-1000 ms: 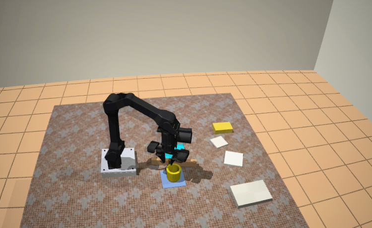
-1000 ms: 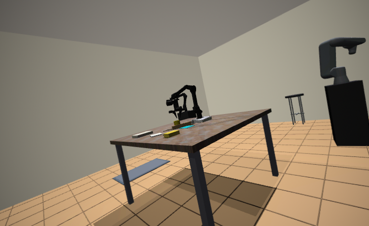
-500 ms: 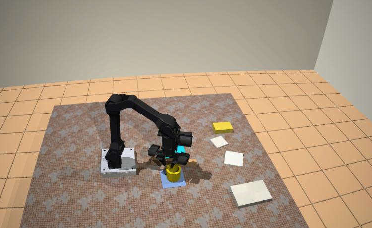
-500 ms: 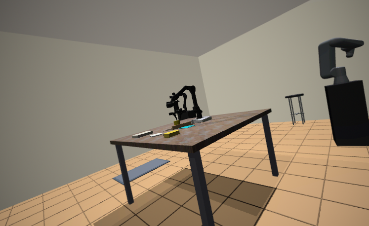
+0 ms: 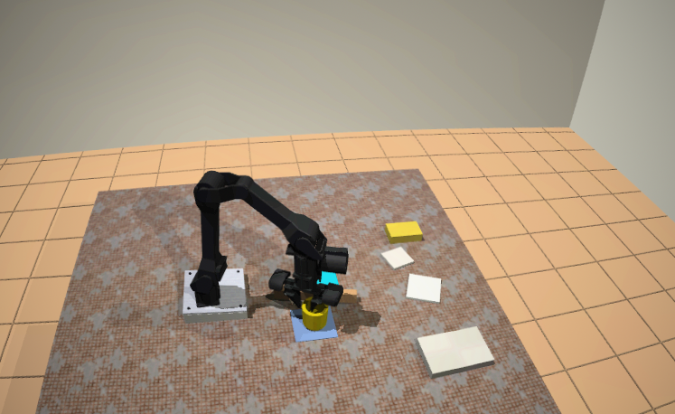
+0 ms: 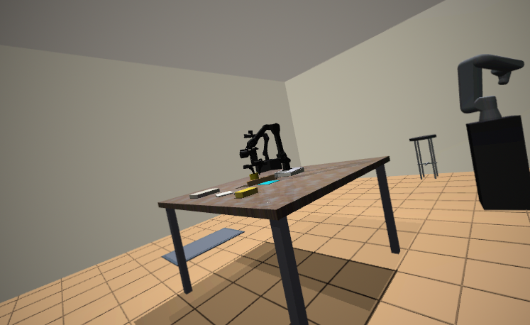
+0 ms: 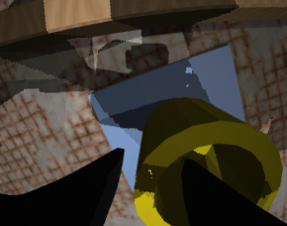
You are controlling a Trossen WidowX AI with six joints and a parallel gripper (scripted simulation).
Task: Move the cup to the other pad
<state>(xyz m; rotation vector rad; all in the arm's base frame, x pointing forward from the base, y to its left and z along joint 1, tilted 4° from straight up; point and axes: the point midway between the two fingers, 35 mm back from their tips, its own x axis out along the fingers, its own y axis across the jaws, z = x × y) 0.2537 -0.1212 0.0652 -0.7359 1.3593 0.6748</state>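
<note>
The yellow cup [image 5: 314, 320] [image 6: 254, 177] [image 7: 183, 113] stands upright on the blue pad [image 5: 324, 334] [image 7: 222, 69]. A dark green hint of a marble shows inside it in the wrist view; other marbles are hidden or too dark to tell. My gripper [image 5: 305, 307] [image 7: 153, 161] points down at the cup, partly open. In the wrist view one finger is left of the cup's wall and the other is over or inside its mouth, with the near wall between them, not gripped. The cyan pad [image 5: 329, 278] [image 6: 269, 182] lies beyond the wooden bar, with nothing on it.
The low wooden bar [image 5: 350, 295] [image 7: 77, 16] stands between the two pads. A yellow block [image 5: 403, 231] [image 6: 245, 192], two thin white tiles [image 5: 397, 257] [image 5: 424, 287] and a thick white block [image 5: 454, 351] [image 6: 204, 193] lie farther from the arm's base.
</note>
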